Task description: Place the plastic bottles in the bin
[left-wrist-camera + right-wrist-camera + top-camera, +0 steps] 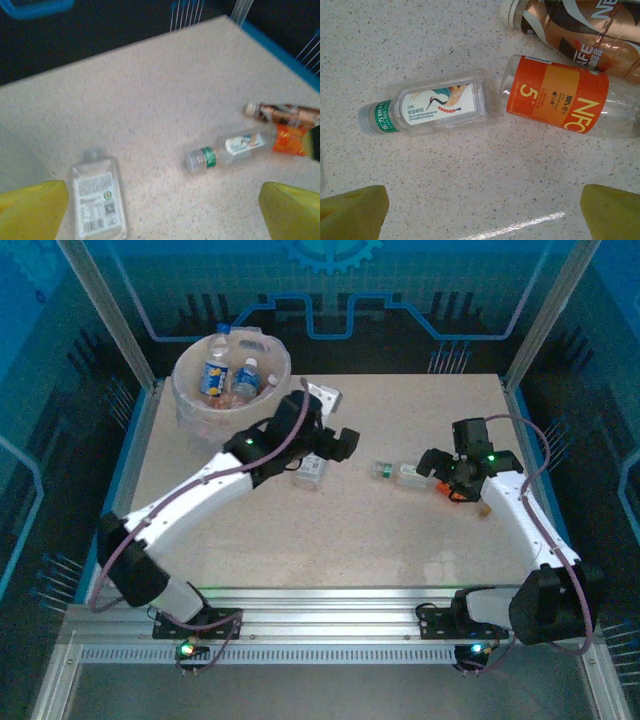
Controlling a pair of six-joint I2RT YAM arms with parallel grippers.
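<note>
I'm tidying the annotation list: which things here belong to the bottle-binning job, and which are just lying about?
Job: bin; bottles already in it; green-capped clear bottle; orange-labelled NFC bottle; brown coffee bottle; flat clear bottle with white label.
Lying about: nothing.

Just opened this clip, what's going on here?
Two robot arms are clearing plastic bottles off the table into the bin, which already holds several bottles. Both grippers are open and empty. The left gripper hovers near a flat clear bottle. The right gripper looks down on a green-capped clear bottle lying end to end with an orange-labelled bottle, a brown bottle beside them.
</note>
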